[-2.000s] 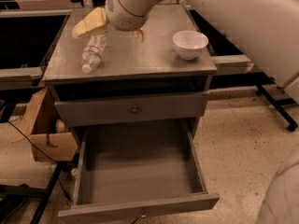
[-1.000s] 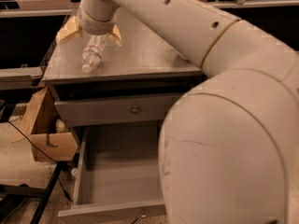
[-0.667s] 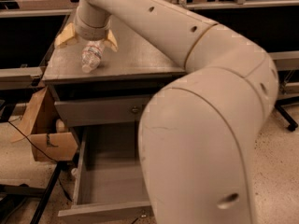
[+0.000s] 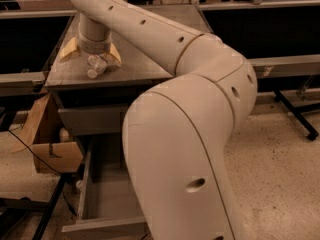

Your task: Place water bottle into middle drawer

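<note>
The water bottle [image 4: 95, 67], clear and crinkled with a white cap, lies on the left part of the cabinet top [image 4: 135, 66]. My gripper [image 4: 91, 60] is right above it, pointing down. One tan finger [image 4: 69, 49] is left of the bottle and the other [image 4: 114, 57] is right of it. The fingers are spread wider than the bottle, so the gripper is open. The middle drawer [image 4: 102, 196] is pulled out at the lower left, and my arm hides its right part.
My big beige arm [image 4: 190, 134] fills the middle of the view and hides the right of the cabinet. The upper drawer front [image 4: 90, 120] is shut. A cardboard box [image 4: 50, 151] stands left of the cabinet. Black table frames line the back and right.
My arm has swung across the view and now covers the cabinet's right side and the bowl. The gripper has moved left and settled over the bottle, which has stayed in place.
</note>
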Controlling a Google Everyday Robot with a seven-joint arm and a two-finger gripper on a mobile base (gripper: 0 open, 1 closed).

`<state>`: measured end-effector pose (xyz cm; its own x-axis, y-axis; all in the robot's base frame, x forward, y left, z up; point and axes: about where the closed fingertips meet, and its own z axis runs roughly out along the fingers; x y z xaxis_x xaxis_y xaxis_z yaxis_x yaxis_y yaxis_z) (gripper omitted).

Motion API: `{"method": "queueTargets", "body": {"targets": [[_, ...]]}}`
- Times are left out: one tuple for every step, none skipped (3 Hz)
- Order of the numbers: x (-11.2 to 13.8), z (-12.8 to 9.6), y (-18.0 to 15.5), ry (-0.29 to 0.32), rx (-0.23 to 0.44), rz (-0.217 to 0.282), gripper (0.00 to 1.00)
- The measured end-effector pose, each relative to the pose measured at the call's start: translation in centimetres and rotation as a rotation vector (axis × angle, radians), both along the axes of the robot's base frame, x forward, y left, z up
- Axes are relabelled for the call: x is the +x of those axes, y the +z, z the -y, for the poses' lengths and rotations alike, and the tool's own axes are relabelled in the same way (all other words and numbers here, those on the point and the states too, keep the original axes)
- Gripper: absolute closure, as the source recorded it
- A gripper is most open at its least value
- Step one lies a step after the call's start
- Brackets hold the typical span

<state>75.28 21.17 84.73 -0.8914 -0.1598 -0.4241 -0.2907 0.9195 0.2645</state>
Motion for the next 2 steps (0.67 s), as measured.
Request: {"method": "queueTargets", "body": {"targets": [[0.32, -0.62, -1.10, -0.005, -0.005, -0.025, 0.00], [0.45, -0.38, -1.22, -0.022, -0.005, -0.021, 0.19]]}}
